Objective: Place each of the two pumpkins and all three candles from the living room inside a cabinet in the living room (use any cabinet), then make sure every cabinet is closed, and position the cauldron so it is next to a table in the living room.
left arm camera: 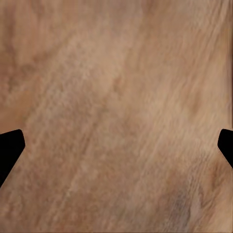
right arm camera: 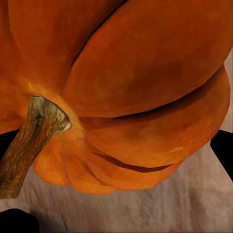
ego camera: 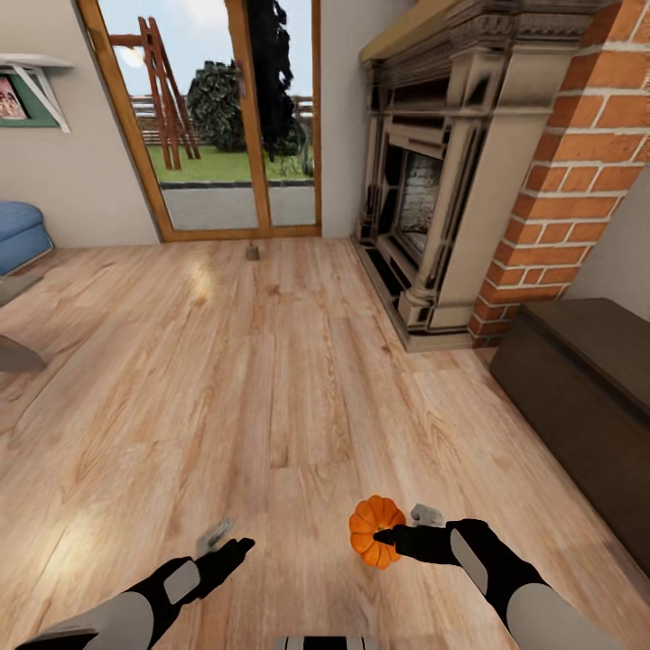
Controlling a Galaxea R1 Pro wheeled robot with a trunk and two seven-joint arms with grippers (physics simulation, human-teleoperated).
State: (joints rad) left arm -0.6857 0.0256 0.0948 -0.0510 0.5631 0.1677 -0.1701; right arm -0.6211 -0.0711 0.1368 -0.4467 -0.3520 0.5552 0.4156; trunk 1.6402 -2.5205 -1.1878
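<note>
The floor (ego camera: 271,379) under me is light wood plank, the boards running away from me toward the glass doors. Directly on it, far off and just before the door sill, stands one small grey-tan stub (ego camera: 252,252), which may be a candle, though it is too small for me to be sure. The fireplace (ego camera: 433,226) rests its stone base on the boards at my right, and just beside its brick side the dark brown cabinet (ego camera: 587,397) sits on the same floor. At my left a blue sofa (ego camera: 20,236) stands on the planks. Below my left pincer the bare grain (left arm camera: 116,116) shows close up.
</note>
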